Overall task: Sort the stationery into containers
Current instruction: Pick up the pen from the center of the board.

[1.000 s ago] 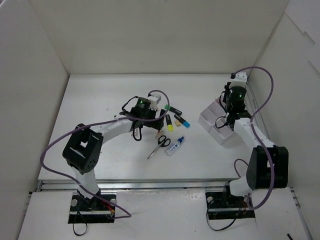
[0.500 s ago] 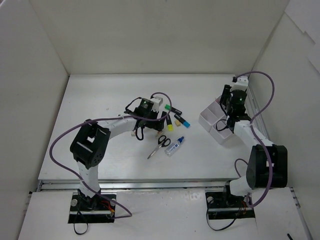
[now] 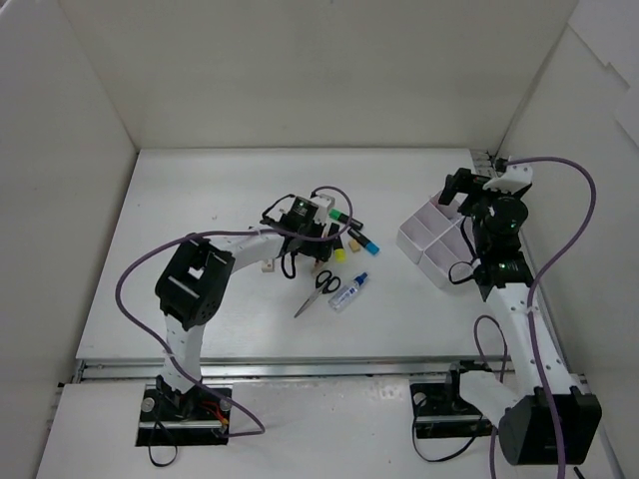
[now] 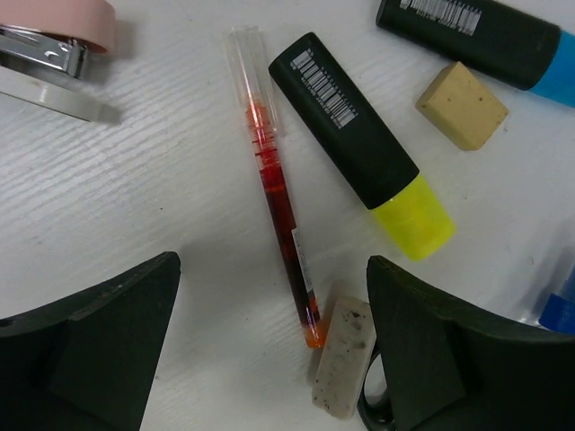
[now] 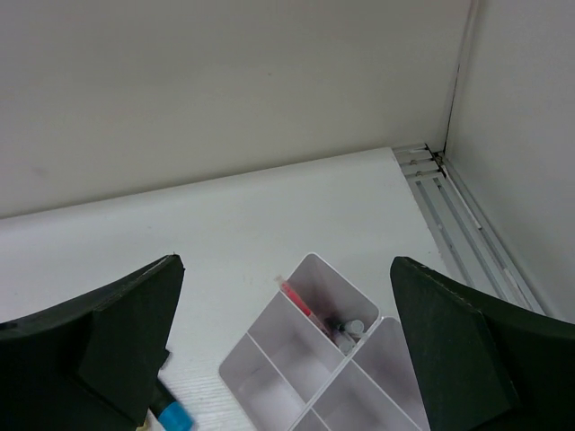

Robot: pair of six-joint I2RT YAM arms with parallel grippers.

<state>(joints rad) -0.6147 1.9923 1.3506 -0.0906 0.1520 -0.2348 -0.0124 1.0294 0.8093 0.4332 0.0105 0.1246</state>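
From above: left gripper (image 3: 321, 235) sits low over the stationery cluster, with the scissors (image 3: 318, 289) and glue bottle (image 3: 348, 291) just nearer. The right gripper (image 3: 451, 190) hangs above the white organizer tray (image 3: 424, 244).

Left wrist: jaws apart, straddling a red pen (image 4: 280, 206) without touching it. A yellow highlighter (image 4: 355, 135) lies beside it.

Right wrist: jaws spread wide, nothing between them. A second pen (image 5: 296, 299) lies in a far tray compartment.

blue highlighter (image 4: 476, 36): cut by right edge | tray (image 5: 262, 319): cut by bottom edge | pink object (image 4: 63, 18): mostly off-frame
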